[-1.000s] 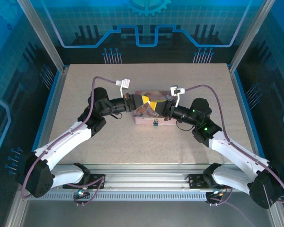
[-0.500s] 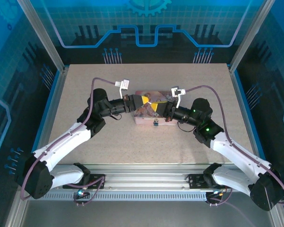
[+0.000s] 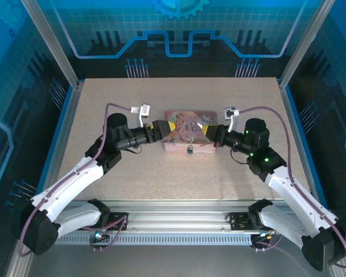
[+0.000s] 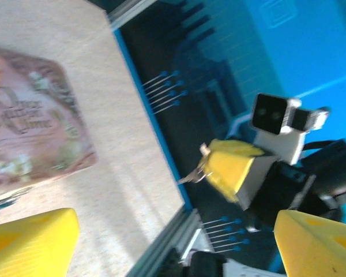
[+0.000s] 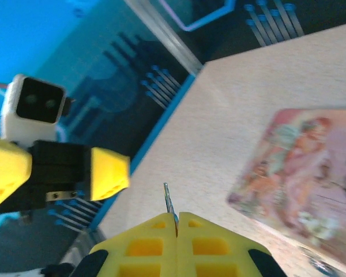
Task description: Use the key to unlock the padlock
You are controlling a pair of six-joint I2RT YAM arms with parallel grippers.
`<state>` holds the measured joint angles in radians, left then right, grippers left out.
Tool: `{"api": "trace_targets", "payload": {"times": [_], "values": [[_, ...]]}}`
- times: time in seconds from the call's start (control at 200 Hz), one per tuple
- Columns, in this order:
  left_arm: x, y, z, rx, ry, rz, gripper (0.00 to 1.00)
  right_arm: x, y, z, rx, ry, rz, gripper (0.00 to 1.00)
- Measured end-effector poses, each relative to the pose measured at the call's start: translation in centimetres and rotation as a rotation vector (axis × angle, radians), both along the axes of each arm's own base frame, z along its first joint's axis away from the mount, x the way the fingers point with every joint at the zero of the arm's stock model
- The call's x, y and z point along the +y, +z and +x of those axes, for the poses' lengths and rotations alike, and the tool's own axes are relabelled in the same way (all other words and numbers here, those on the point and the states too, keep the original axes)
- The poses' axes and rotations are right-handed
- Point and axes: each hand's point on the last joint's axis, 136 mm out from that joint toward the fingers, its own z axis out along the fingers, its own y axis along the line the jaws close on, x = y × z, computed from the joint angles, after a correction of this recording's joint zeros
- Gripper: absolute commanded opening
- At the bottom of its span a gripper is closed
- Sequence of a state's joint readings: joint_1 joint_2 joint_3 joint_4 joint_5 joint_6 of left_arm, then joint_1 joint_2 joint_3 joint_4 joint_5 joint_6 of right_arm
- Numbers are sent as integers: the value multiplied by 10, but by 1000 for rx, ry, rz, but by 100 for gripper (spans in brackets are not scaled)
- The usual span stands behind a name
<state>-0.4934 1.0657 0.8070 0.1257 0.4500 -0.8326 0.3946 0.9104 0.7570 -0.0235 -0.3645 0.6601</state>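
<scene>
Item: work cell with a speckled beige table, two arms reaching inward from the near edge. Pink illustrated tin – flat, lid up, lying at mid-table between the two grippers. The padlock – a tiny bluish-teal speck at the middle of the tin's near side wall, right against it; whether it is hooked to the tin or merely rests beside it cannot be told. Left gripper: at the tin's left end, fingers released and spread wide, the two yellow fingertips far apart in the left wrist view with nothing between them. Right gripper: at the tin's right end, yellow fingers clenched flush together, grasping the key, whose thin grey blade stands up out of the seam between the pads. From the left wrist view the same key shows as a small metal sliver jutting from the tip of the right gripper, held above the table and well apart from the padlock. The two grippers face each other across the tin. The tin's lid appears closed; its printed lettering is too blurred to read in the wrist views.
</scene>
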Motion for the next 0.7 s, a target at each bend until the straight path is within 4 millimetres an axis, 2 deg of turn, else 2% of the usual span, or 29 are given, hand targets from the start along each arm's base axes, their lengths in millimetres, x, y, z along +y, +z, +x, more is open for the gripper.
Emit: {"api": "trace_targets", "payload": {"times": [0.125, 0.15, 0.25, 0.36, 0.495, 0.7], "values": [[9, -40, -1, 80, 42, 88, 94, -22, -13, 14, 38, -97, -105, 0], [10, -48, -2, 98, 47, 102, 99, -26, -15, 19, 42, -117, -127, 0], [12, -75, -5, 139, 57, 160, 99, -44, -24, 39, 66, -192, -205, 0], [3, -100, -12, 173, 43, 207, 99, -61, -38, 66, 101, -268, -269, 0], [-11, -131, -18, 186, 34, 276, 99, -78, -66, 98, 173, -332, -330, 0], [-24, -165, -16, 148, 53, 337, 99, -90, -98, 144, 249, -369, -364, 0]]}}
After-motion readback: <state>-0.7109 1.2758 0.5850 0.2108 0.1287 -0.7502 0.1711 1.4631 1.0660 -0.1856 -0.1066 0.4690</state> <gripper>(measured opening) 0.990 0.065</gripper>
